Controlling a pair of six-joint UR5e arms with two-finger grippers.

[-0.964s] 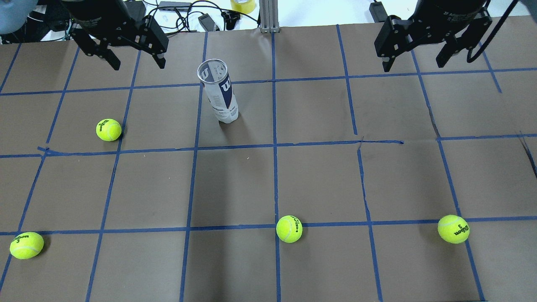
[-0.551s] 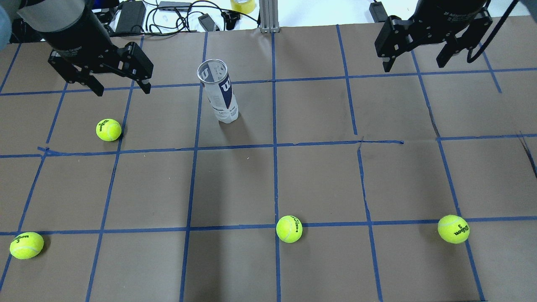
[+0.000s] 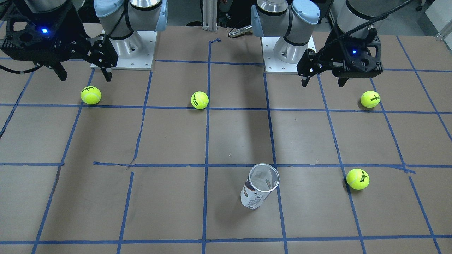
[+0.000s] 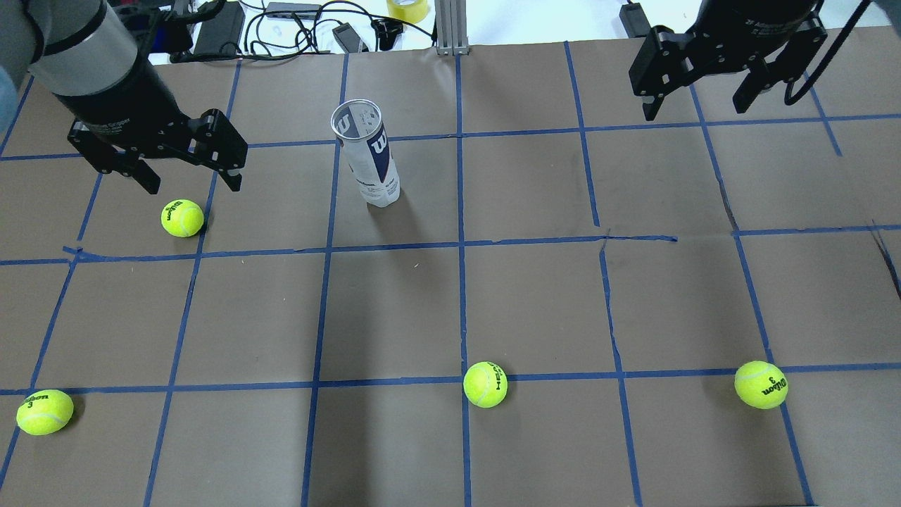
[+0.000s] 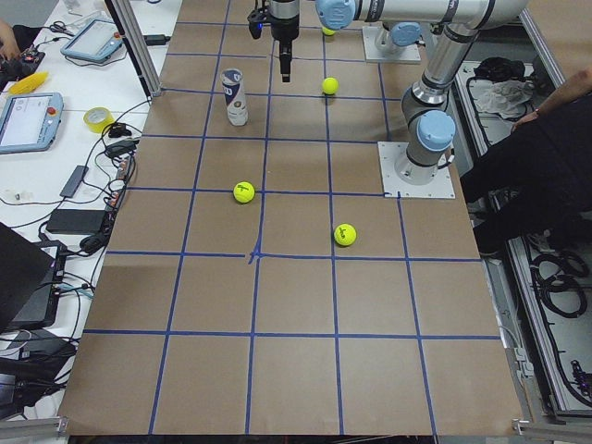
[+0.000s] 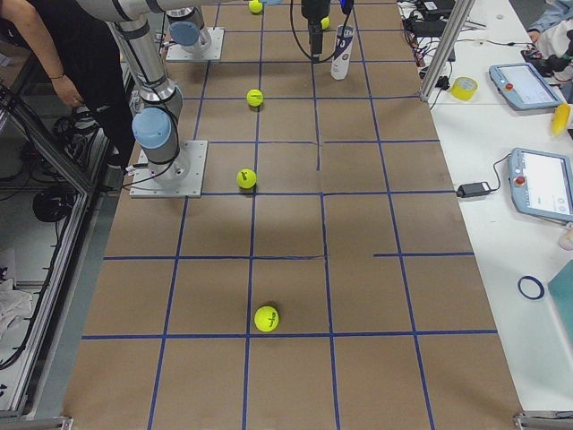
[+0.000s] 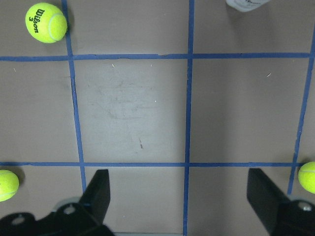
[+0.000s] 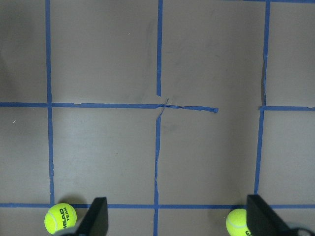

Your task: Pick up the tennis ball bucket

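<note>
Brown paper covers the table (image 4: pixel 535 303), marked into squares by blue tape lines. One slim clear-plastic tennis ball bucket (image 4: pixel 366 155) stands upright on it, mouth open at the top, in the second row of squares from the far edge, just left of the centre line as the overhead view shows it. Its navy and white label bears a large white "W"; the small print and the barcode on it are too fine to read.

Four yellow-green tennis balls lie well apart from one another. Three read "Wilson" with a "3": one near the left gripper (image 4: pixel 182 217), one at the near left corner (image 4: pixel 44 411) and one at the near right (image 4: pixel 760 384). The fourth ball (image 4: pixel 485 384), near the centre line, reads "HEAD".

Both black two-finger grippers hang above the table. The left gripper (image 4: pixel 193 186) has its fingers spread wide and holds nothing, to the bucket's left and apart from it. The right gripper (image 4: pixel 693 109) is likewise wide apart and empty, far from the bucket.
</note>
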